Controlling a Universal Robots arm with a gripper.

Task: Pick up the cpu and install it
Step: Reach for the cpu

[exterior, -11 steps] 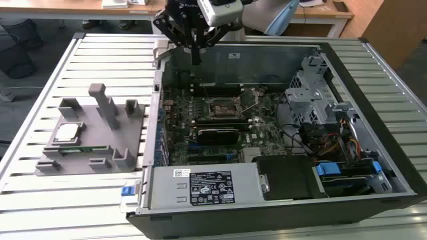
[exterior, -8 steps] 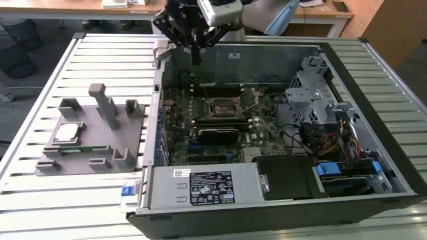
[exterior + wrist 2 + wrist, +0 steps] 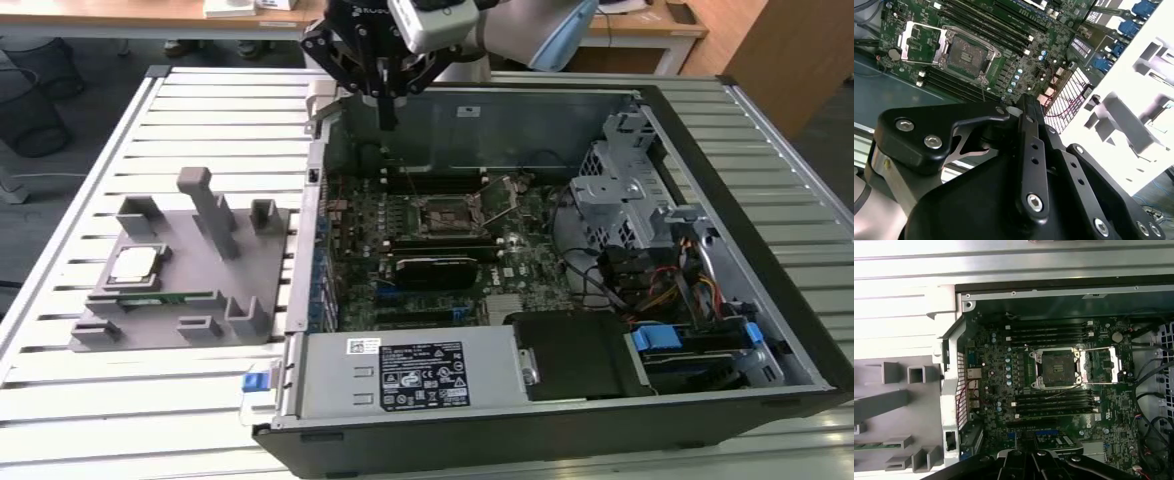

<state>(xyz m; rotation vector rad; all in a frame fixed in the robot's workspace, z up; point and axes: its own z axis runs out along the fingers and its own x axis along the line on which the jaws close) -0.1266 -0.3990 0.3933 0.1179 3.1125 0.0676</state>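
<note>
The cpu (image 3: 134, 263) lies flat, shiny lid up, in a recess of the grey holder (image 3: 150, 330). It is well apart from the gripper (image 3: 387, 120), off to the exterior view's left of it and lower down. We judge it light, stiff and thin. Its metal top looks slippery and its underside is probably delicate, so we would take it by two opposite edges of the pale rim, squarely and gently. A green memory stick (image 3: 167, 298) sits just beside it in the same holder.

The gripper hangs above the rear edge of the open computer case (image 3: 747, 300), its fingers drawn together and holding nothing. Below and ahead of the fingertips, the motherboard's socket (image 3: 1056, 367) stands unfilled with its retaining frame (image 3: 1102, 366) swung open.
</note>
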